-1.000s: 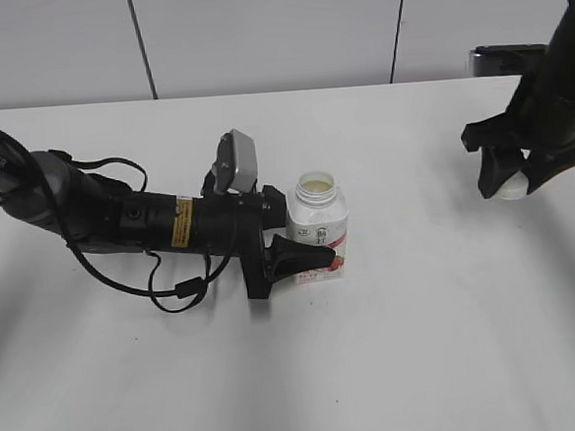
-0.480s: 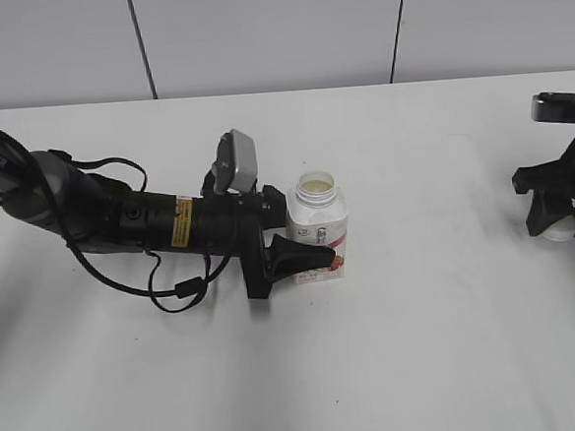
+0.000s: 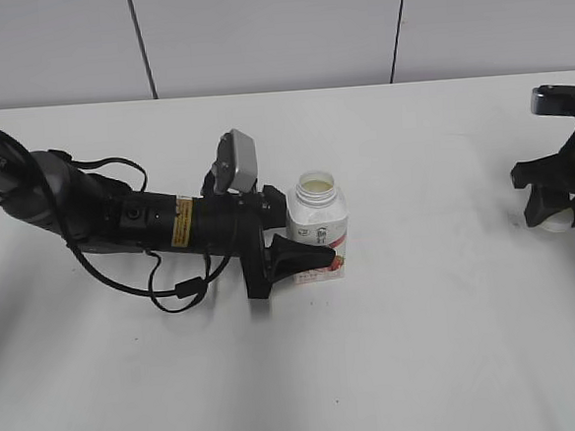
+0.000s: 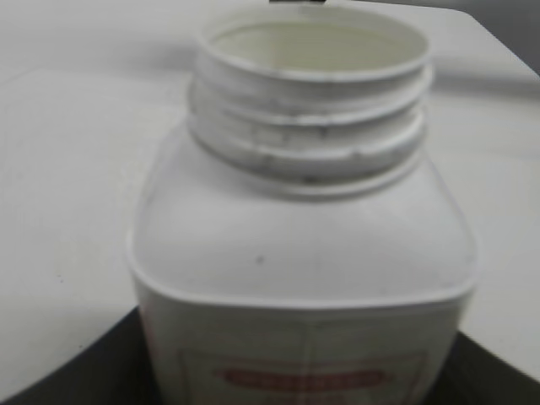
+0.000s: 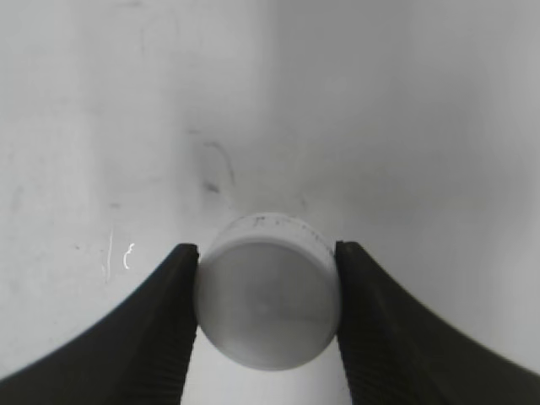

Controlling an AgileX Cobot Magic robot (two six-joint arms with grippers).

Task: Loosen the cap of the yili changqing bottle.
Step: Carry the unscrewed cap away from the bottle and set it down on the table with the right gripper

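Observation:
The yili changqing bottle stands upright mid-table, white with a pink-red label, its neck open with no cap on it. My left gripper is shut on its body; the left wrist view shows the bottle close up with bare threads. The white cap is far right, held between the fingers of my right gripper at the table surface. The right wrist view shows the cap squeezed between both black pads.
The white table stretches in front and between the arms. The left arm and its cables lie low across the left side. A grey panelled wall runs behind the table.
My right gripper carried the cap further right, away from the bottle, and lowered it toward the table, then held nearly still. The left gripper and bottle have not moved.

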